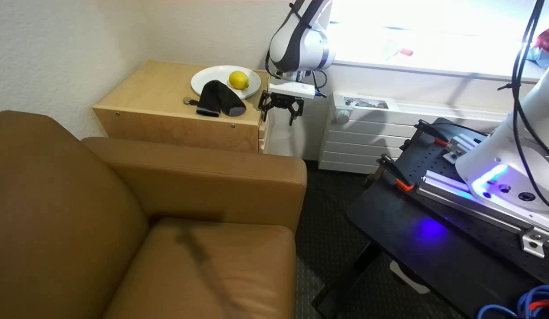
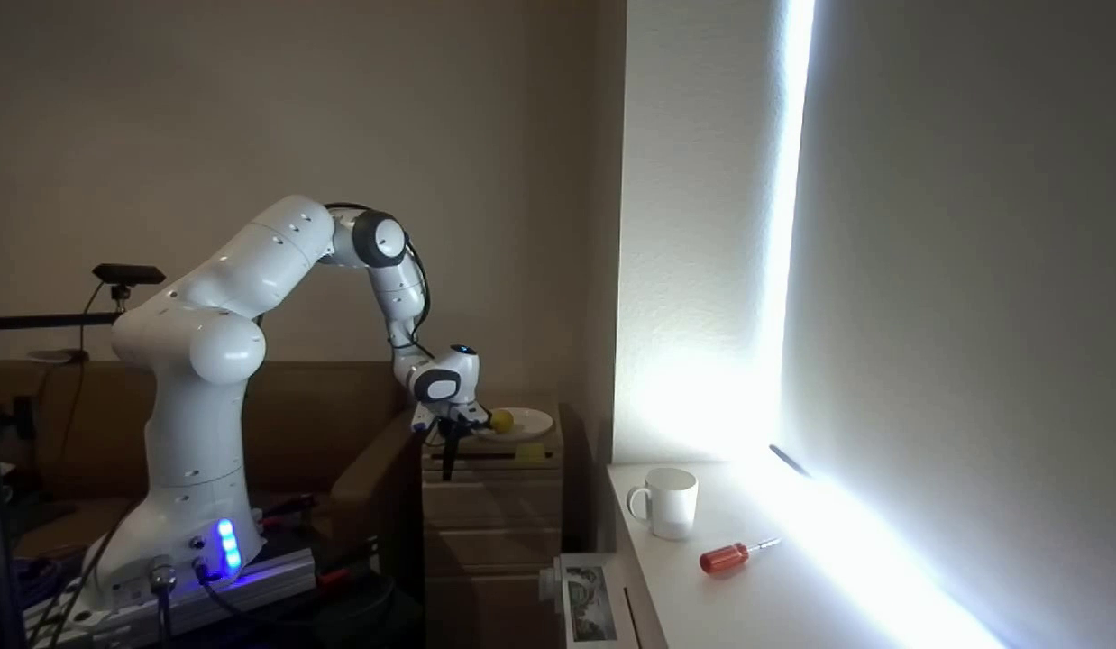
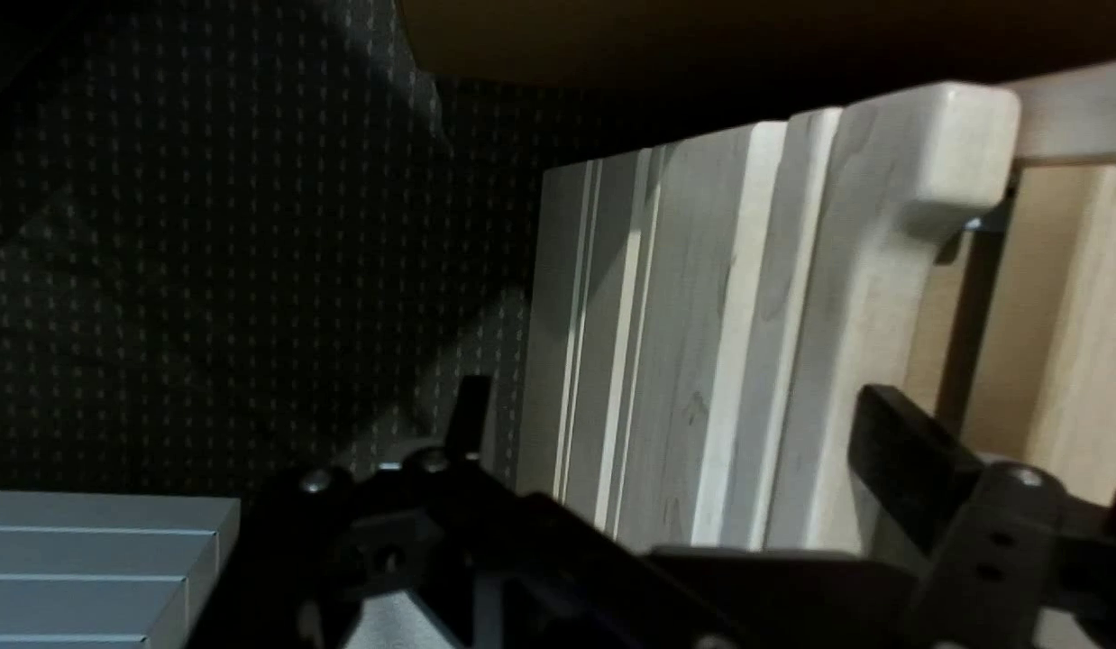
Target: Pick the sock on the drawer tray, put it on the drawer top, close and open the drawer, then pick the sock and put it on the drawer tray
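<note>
A: How does the pincer (image 1: 278, 120) stand?

B: Spread wide, gripping nothing that I can see. In the wrist view its fingers (image 3: 910, 460) are beside the front of the drawer (image 3: 846, 333); whether they touch it, I can't tell.

A: Why there?

B: To work the drawer, I'd judge. A gap shows behind the front, so it seems slightly out, and shutting and reopening it looks like the step in hand.

A: Where's the sock (image 1: 219, 93)?

B: In an exterior view, between nine and ten o'clock from the pincer, bent over on the cabinet top (image 1: 146, 86), seeming to lap the rim of the plate (image 1: 210, 72). Probably there so the drawer can move without it.

A: And the lemon (image 1: 238, 80)?

B: On the plate, toward half past ten; the job doesn't name it. Farther out, around half past seven, is the couch (image 1: 212, 181).
</note>
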